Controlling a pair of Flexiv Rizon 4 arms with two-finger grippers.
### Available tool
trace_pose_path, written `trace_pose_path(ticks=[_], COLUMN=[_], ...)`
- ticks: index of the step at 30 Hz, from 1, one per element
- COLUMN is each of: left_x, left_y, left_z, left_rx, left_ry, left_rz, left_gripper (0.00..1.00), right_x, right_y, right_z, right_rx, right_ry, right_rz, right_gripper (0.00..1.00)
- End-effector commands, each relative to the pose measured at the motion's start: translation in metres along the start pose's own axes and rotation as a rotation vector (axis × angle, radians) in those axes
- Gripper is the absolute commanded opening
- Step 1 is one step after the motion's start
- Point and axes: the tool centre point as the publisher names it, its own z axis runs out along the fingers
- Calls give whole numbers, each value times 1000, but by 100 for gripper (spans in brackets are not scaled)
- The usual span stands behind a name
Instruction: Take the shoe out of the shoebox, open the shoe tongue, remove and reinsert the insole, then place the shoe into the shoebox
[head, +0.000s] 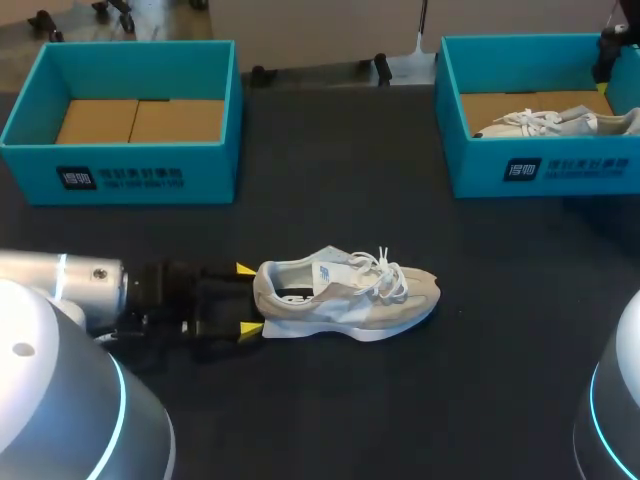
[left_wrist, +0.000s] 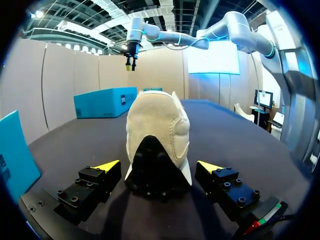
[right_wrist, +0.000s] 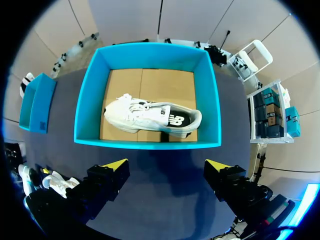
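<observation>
Left gripper (head: 246, 298), fingers spread clear of the heel they flank, faces the beige shoe (head: 345, 293) sitting upright mid-tabletop, a light, soft-uppered thing likely best pinched at its stiffer heel; right gripper (right_wrist: 166, 164), also agape, hangs above the far-right-corner shoebox (right_wrist: 87, 100).

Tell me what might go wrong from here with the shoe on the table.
The left gripper is open, fingers either side of the heel of the shoe without touching; pushing further may slide the loose shoe along the table. Clamped by the heel alone, the shoe may sag or twist when lifted. The right shoebox already holds a second shoe; placing this one there may crowd it.
</observation>
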Motion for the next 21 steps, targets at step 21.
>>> trace_pose_path(ticks=[21], left_x=[-6], left_y=[1], left_z=[38], left_rx=[-19], left_ry=[49], left_rz=[-21], left_gripper=[100], right_x=[0], right_y=[0], right_z=[0], right_rx=[0], right_ry=[-1], right_rz=[0], right_gripper=[100])
